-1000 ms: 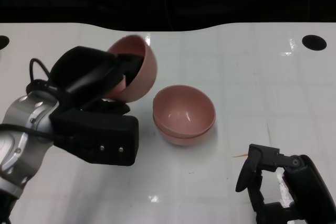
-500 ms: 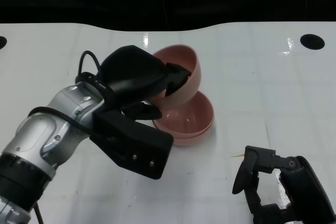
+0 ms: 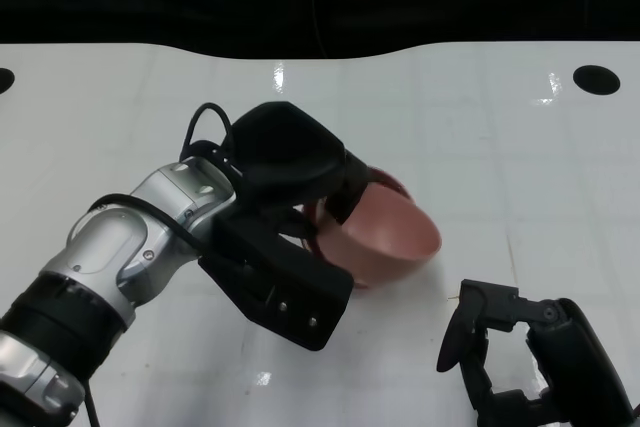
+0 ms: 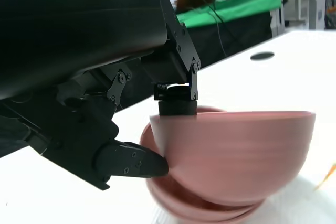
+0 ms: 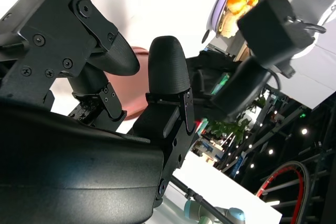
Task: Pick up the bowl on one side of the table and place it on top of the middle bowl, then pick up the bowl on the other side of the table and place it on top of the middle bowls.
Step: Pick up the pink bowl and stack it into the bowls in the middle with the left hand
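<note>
My left hand [image 3: 295, 167] grips a pink bowl [image 3: 385, 232] by its rim, fingers inside and thumb outside. The bowl hangs rim up, slightly tilted, right over the middle bowls [image 3: 352, 280], and mostly hides them. In the left wrist view the held bowl [image 4: 236, 150] sits low into the stacked pink bowls [image 4: 194, 208] beneath it; whether they touch I cannot tell. My fingers [image 4: 177, 103] reach over its rim. My right hand [image 3: 515, 347] rests near the table's front right, fingers closed and holding nothing. The right wrist view shows its fingers [image 5: 168, 72] and a sliver of pink bowl [image 5: 140, 56].
The white table [image 3: 500, 147] has a round black hole at the far right [image 3: 597, 78] and another at the far left edge [image 3: 4, 78]. Its far edge meets a dark background.
My left hand has carried the bowl right and down, from tipped on its side left of the middle bowls to rim up over them. The right hand has barely shifted.
</note>
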Robot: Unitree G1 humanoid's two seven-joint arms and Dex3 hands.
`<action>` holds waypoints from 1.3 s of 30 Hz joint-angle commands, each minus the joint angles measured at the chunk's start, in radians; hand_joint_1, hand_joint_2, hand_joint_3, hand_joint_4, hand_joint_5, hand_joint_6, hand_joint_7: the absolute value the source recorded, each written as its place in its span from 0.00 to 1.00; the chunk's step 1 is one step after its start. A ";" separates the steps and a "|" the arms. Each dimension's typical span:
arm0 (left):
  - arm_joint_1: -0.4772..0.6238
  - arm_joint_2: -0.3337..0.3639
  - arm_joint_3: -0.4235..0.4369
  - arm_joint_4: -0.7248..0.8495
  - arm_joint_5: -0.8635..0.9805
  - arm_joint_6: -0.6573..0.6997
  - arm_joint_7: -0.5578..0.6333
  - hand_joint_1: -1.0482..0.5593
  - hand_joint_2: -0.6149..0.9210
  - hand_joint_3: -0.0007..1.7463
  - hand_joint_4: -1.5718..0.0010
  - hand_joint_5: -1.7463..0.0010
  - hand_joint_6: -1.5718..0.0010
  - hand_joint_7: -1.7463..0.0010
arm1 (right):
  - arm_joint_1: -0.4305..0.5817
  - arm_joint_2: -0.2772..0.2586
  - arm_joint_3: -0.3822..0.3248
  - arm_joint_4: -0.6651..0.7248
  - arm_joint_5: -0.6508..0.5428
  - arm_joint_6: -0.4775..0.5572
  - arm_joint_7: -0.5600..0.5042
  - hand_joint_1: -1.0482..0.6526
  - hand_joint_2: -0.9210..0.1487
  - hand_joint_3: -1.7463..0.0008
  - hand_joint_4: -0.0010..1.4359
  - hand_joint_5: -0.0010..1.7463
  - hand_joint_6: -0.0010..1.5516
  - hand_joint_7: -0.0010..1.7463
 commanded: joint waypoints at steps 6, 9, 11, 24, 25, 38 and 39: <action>-0.035 0.005 -0.050 0.063 0.074 0.023 0.021 0.44 1.00 0.10 0.46 0.00 0.39 0.58 | 0.007 0.000 -0.004 -0.015 0.004 0.009 -0.008 0.59 0.69 0.03 0.66 1.00 0.55 0.84; -0.026 0.002 -0.060 0.082 0.095 0.032 0.062 0.44 1.00 0.10 0.44 0.00 0.42 0.50 | 0.009 -0.001 -0.005 -0.018 0.007 0.013 -0.004 0.60 0.69 0.03 0.67 1.00 0.55 0.84; -0.019 0.002 -0.062 0.086 0.102 0.046 0.075 0.45 1.00 0.12 0.44 0.00 0.44 0.50 | 0.010 -0.001 -0.005 -0.019 0.008 0.014 -0.004 0.60 0.69 0.03 0.66 1.00 0.55 0.84; 0.011 -0.020 -0.059 0.084 0.124 0.157 0.183 0.47 1.00 0.08 0.45 0.00 0.44 0.53 | 0.009 -0.007 -0.010 -0.016 0.006 0.010 -0.003 0.59 0.69 0.03 0.66 1.00 0.55 0.84; 0.012 -0.020 -0.059 0.082 0.125 0.162 0.184 0.47 1.00 0.08 0.45 0.00 0.44 0.53 | 0.009 -0.006 -0.010 -0.014 0.007 0.009 -0.003 0.59 0.69 0.03 0.66 1.00 0.55 0.84; 0.014 -0.032 -0.064 0.066 0.132 0.243 0.175 0.48 0.99 0.06 0.45 0.00 0.39 0.59 | 0.009 -0.006 -0.010 -0.009 0.025 0.009 0.004 0.59 0.69 0.03 0.67 1.00 0.55 0.84; 0.014 -0.031 -0.065 0.065 0.132 0.245 0.173 0.48 1.00 0.06 0.45 0.00 0.39 0.59 | 0.009 -0.006 -0.010 -0.010 0.027 0.009 0.005 0.59 0.69 0.03 0.67 1.00 0.55 0.84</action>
